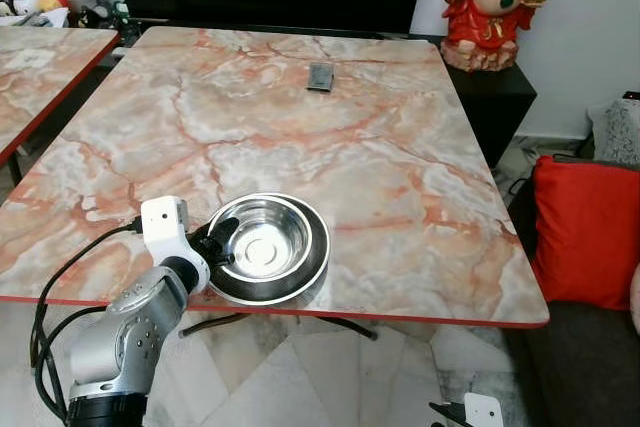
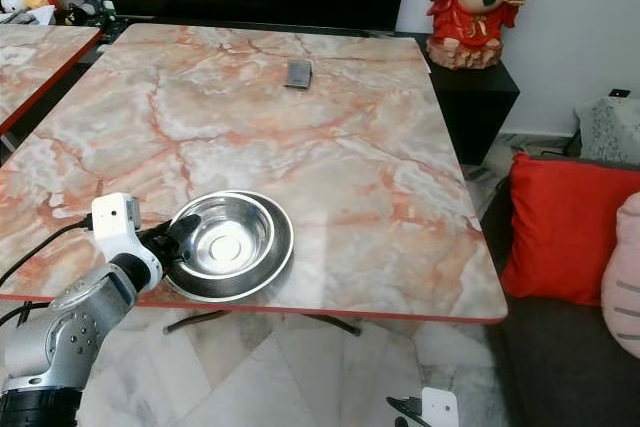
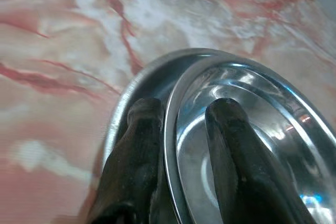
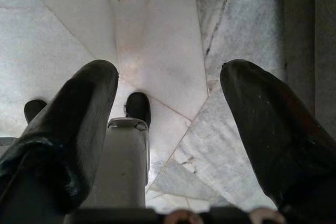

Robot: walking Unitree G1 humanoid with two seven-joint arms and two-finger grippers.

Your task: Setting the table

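The left claw (image 1: 222, 237) is open around the left rim of the steel bowl (image 1: 268, 244), which is sitting in a steel plate (image 1: 310, 269) near the marble worktop's (image 1: 300, 127) near edge, while the right claw (image 4: 168, 129) is hanging wide open and holding nothing above the floor (image 4: 157, 35).

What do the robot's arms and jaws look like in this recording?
The left arm is silver metal with rounded joints, a white boxy wrist module and black cables looping alongside. The left gripper has two long, glossy black fingers. The right gripper has matching scuffed black fingers.
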